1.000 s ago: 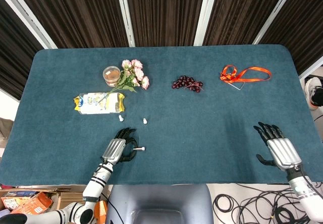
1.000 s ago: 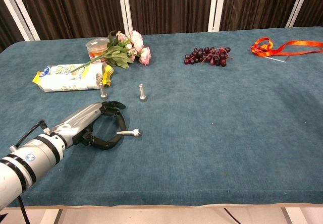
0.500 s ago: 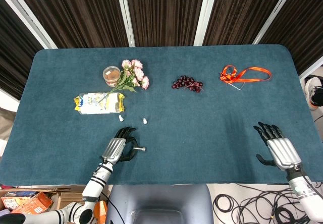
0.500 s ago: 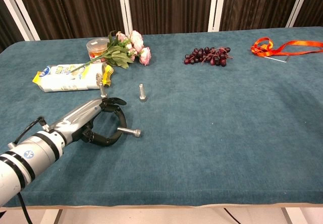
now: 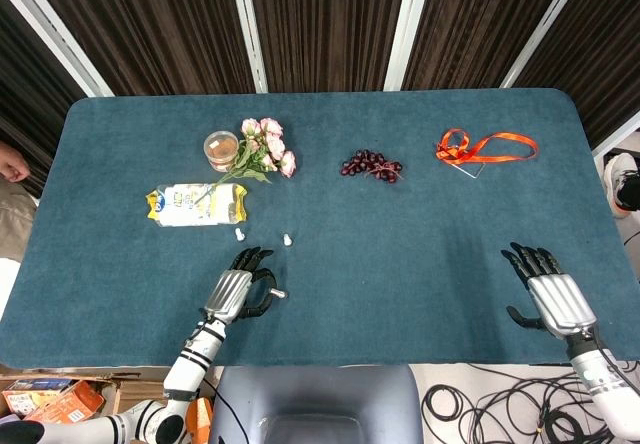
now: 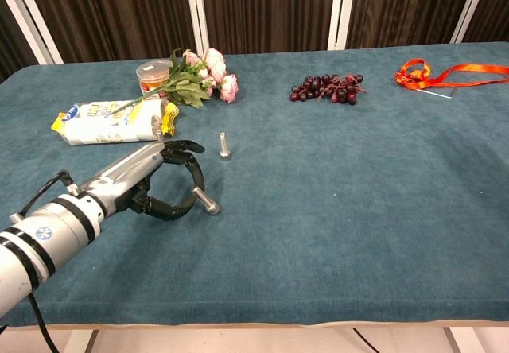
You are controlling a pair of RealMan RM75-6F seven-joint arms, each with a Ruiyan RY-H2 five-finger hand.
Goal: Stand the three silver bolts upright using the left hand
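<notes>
Teal cloth table [image 6: 358, 210], dark curtains behind. Your left hand [image 6: 147, 182] sits near the front edge, fingers curled round the third bolt [image 6: 207, 201], pinching it; bolt's tilted, head toward 4 o'clock. Two other bolts stand upright: one [image 6: 225, 146] at 1 o'clock from the hand, another [image 5: 240, 234] just beside the snack bag [image 6: 111, 122]. Right hand [image 5: 548, 289] hovers w/ fingers spread, holding nothing, well apart at 3 o'clock.

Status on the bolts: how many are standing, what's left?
Done: one bolt stands by itself, and a second by the snack bag looks upright. In hand: the left robot hand pinches the third bolt, which is tilted. Left: set it upright and release.
</notes>
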